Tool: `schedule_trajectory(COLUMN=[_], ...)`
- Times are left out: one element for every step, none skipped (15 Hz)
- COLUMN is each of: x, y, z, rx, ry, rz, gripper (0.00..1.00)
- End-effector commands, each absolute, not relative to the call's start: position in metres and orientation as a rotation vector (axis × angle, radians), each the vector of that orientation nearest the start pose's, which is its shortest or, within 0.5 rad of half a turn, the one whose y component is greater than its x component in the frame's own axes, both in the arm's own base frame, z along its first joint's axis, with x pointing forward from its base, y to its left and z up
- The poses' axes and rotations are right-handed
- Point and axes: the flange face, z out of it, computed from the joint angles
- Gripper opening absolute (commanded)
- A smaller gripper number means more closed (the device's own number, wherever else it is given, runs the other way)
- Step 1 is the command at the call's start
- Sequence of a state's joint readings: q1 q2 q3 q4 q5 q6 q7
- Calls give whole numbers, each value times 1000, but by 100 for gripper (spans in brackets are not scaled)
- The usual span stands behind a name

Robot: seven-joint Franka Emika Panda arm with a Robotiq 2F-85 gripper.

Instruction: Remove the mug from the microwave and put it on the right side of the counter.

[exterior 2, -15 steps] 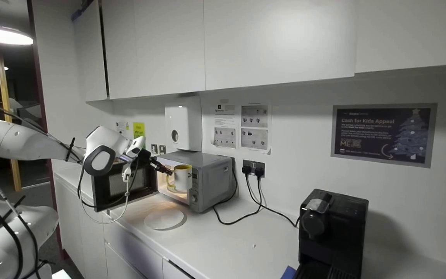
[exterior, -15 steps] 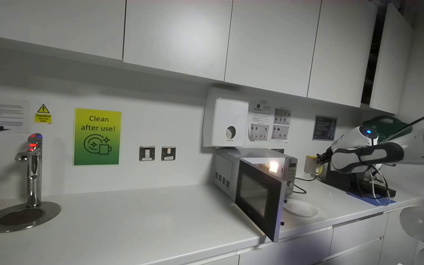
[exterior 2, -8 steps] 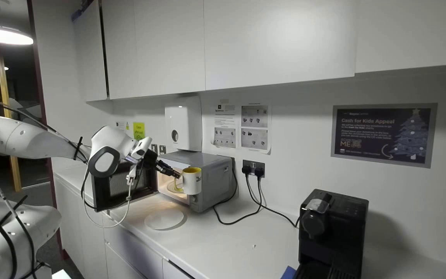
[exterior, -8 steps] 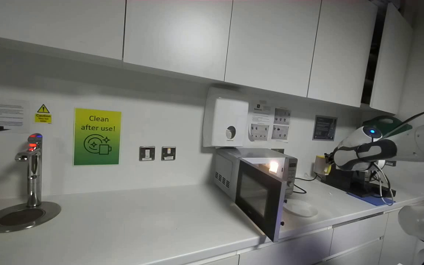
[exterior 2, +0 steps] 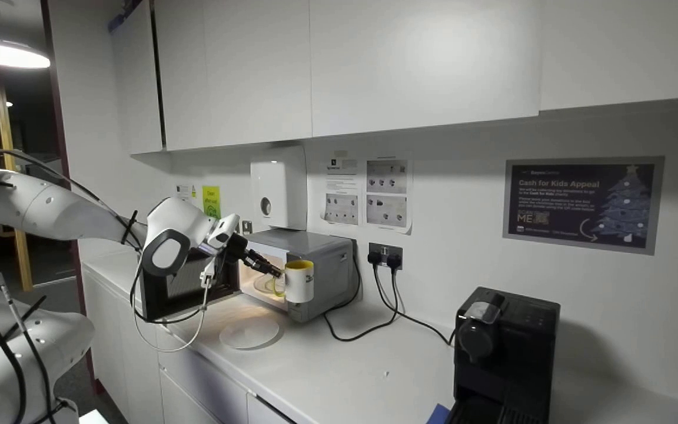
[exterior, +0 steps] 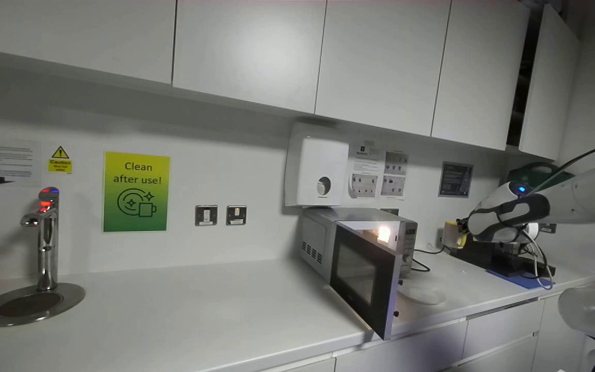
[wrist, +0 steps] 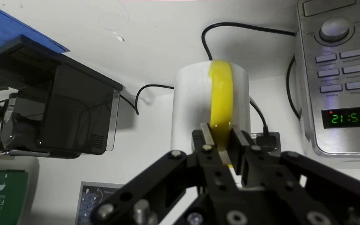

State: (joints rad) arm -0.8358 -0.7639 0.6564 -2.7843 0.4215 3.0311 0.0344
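Note:
A white mug with a yellow inside and yellow handle [exterior 2: 299,282] is upright in the air, just outside the microwave [exterior 2: 330,274] near its control-panel side. My gripper [exterior 2: 279,272] is shut on the mug's handle. The wrist view shows the two fingers of the gripper [wrist: 222,134] on either side of the yellow handle [wrist: 221,97], with the white mug body [wrist: 189,106] behind it. The mug also shows in an exterior view [exterior: 451,236] beside the arm. The counter [exterior 2: 339,377] lies below the mug.
The microwave door [exterior: 362,279] stands wide open and its inside is lit. A white plate [exterior 2: 249,333] lies on the counter before it. Black cables [exterior 2: 374,330] run to the wall socket. A black coffee machine [exterior 2: 507,353] stands to the right, by a blue mat [exterior: 522,279].
My gripper has carried the mug from the microwave's opening to the right and slightly down, past the control panel. The handle stays in the grip.

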Motion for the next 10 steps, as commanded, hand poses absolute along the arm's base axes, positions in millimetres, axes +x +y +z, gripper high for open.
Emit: schedule_trajectory(x=[371,371,373,374,375,377,378,379,380,380], y=[-84,-83,-82,-83,-86,-88,-92,-96,-100,-105], z=[493,493,489,485,484,482,481,481,480,478], rx=[-2973,-2973,-2986,-2986,-2981,-2976,-2964,-2967,-2960,-2955], ry=[833,832,830,853,877,893,904,921,948,964], rz=[-1512,-1512,-1489,-1477,-1467,-1468,-1472,-1471,-1474,-1471], gripper=[18,4,4,4,4,4,4,4,4,4])
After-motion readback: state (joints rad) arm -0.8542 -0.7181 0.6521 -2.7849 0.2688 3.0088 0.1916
